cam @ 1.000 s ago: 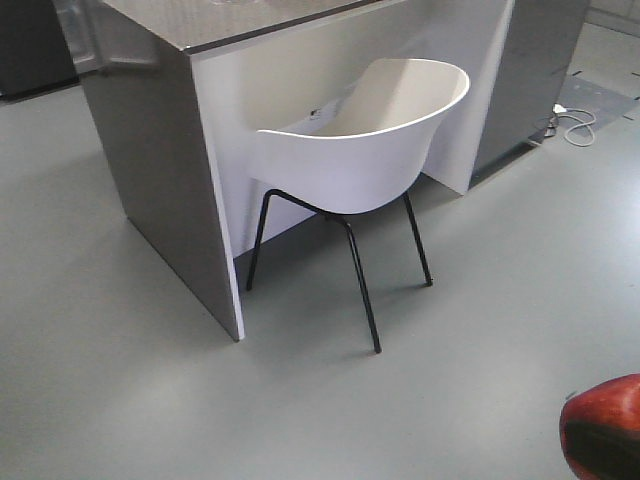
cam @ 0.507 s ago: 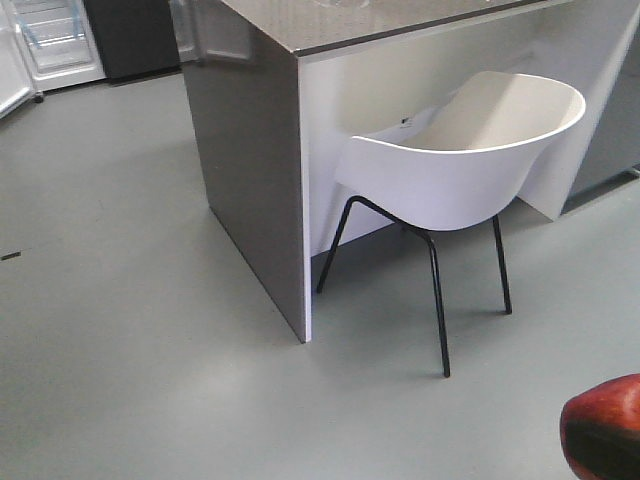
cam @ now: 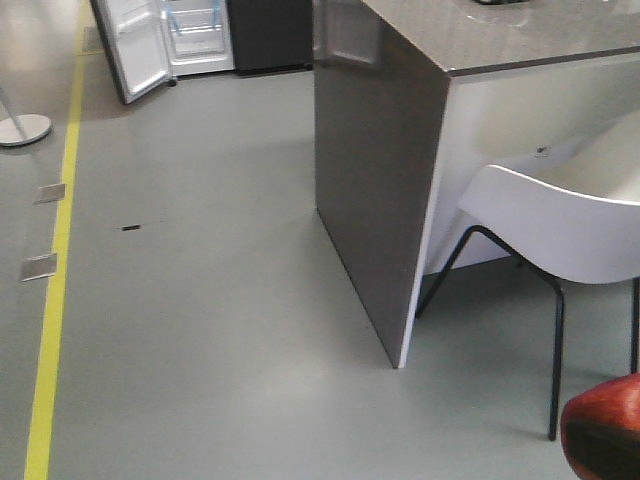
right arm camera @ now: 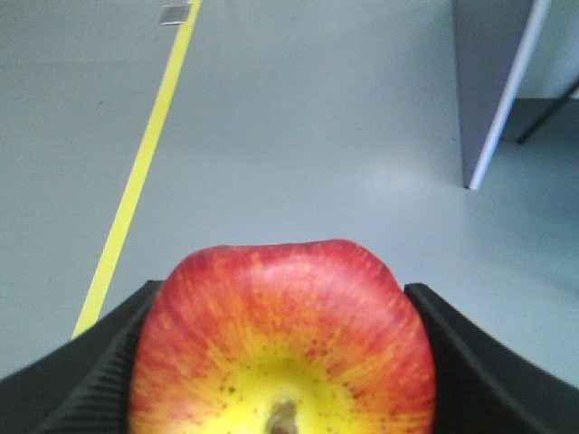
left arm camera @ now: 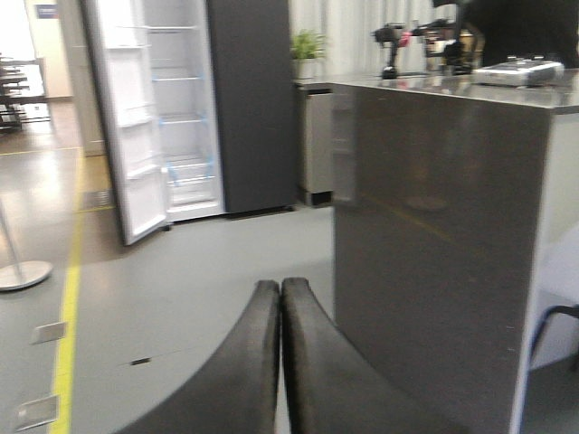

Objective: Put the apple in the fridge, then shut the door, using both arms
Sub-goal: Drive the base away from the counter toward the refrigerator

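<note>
One step done, w/ apple (right arm camera: 285, 348) clamped in right gripper (right arm camera: 286, 307), left gripper (left arm camera: 280, 289) pinched together, empty; yet to reach fridge (left arm camera: 246, 99), well off w/ door (left arm camera: 127, 136) open, place & shut.

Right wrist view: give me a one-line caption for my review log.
Right gripper shut on the red-and-yellow apple, held above grey floor beside a yellow line, counter corner ahead.

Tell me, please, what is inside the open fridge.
Inside the fridge, only white shelves with blue marks show. I can make out no food, though the view is blurred. The dark closed half beside them hides whatever lies behind it.
</note>
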